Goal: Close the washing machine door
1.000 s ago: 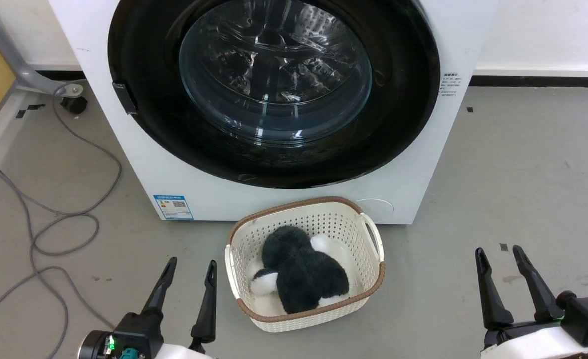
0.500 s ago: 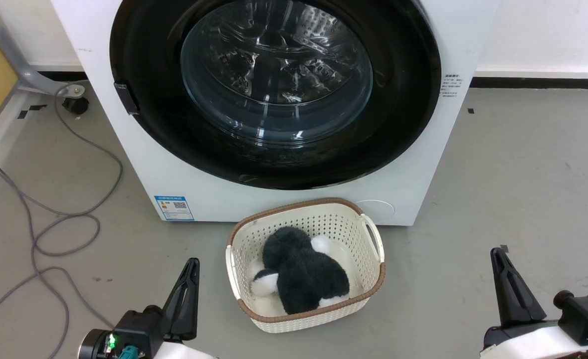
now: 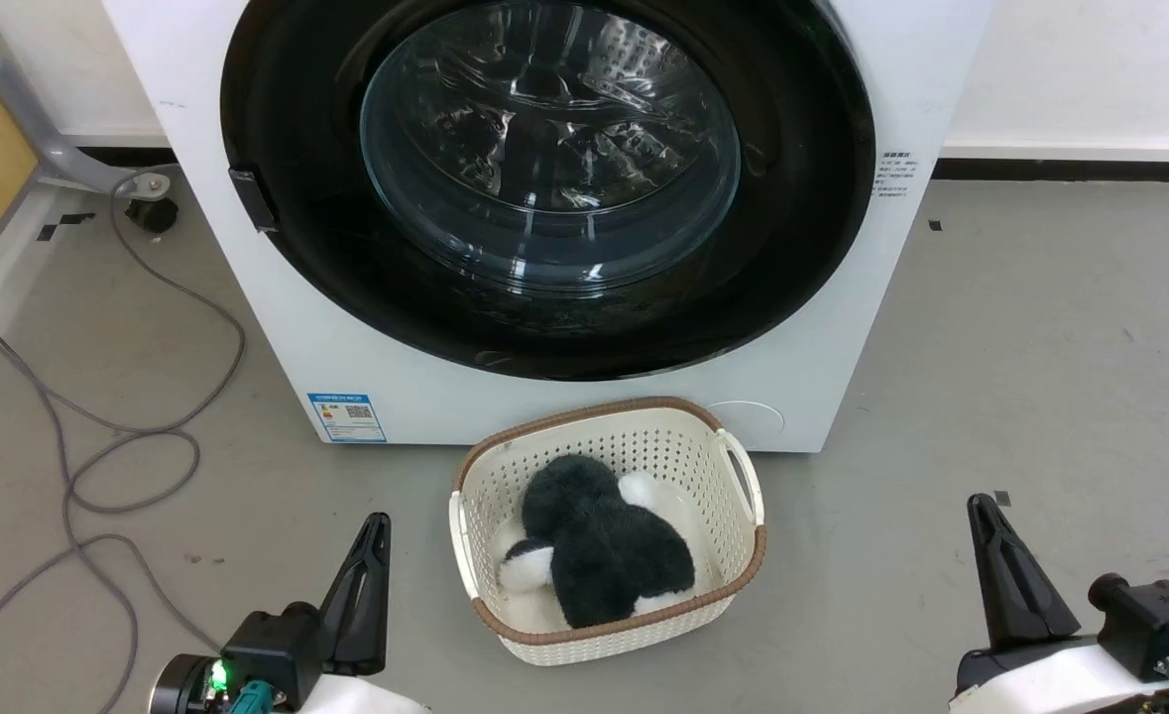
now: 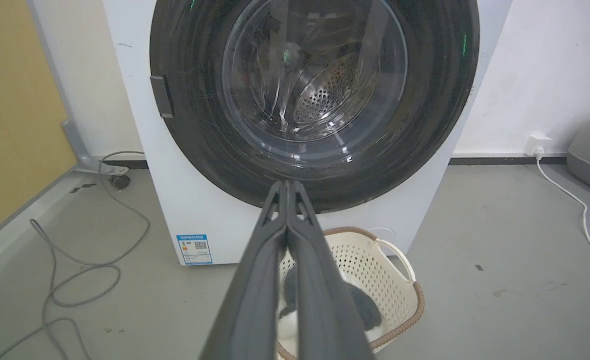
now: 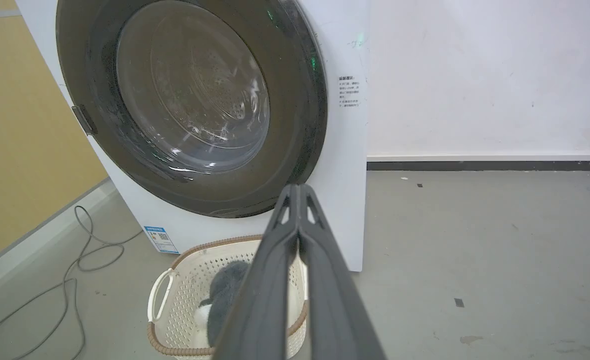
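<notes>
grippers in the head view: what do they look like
The left gripper and right gripper each have long, tapering matte-black fingers on a black block, a teal connector and a white forearm. The left one shows a small green light.

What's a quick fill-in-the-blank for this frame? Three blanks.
1. The washing machine door lies flush with the washing machine front, so it is ____.
2. The left claw and right claw are both ____, holding nothing.
3. The dark plush toy lies in the cream ____ before the machine.
Missing: closed; shut; basket.
</notes>
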Robot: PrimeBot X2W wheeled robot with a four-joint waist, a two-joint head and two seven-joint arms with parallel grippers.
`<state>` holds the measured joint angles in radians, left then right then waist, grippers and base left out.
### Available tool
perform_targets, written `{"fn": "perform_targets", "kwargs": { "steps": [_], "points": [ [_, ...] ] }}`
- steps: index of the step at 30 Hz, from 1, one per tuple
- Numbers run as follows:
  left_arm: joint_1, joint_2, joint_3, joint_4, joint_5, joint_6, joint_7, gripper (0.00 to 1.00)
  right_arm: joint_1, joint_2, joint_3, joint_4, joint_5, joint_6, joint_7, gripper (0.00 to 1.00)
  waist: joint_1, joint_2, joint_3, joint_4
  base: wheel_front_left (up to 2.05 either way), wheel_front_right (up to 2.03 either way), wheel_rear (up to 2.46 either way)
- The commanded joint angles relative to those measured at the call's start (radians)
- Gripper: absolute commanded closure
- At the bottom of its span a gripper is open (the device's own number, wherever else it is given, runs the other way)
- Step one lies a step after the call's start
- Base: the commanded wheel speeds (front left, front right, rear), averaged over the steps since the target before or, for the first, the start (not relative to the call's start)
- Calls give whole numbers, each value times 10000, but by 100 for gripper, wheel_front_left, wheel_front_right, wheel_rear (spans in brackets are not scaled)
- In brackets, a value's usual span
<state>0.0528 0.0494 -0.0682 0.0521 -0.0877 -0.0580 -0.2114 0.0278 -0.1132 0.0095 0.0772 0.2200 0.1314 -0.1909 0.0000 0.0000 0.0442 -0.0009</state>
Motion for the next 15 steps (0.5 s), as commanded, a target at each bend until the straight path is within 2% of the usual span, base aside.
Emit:
{"fn": "perform_targets", "kwargs": {
  "steps": [1,15],
  "points": [
    [-93,2,53,-59,113,74,81,100,-47,79,-10,-99,-87,-2,68,100,0,0,-10,0,0,0,0],
    [-149,3,135,-119,212,140,346,100,-77,151,-21,-187,-363,-2,308,100,0,0,-66,1,0,0,0]
  ]
}}
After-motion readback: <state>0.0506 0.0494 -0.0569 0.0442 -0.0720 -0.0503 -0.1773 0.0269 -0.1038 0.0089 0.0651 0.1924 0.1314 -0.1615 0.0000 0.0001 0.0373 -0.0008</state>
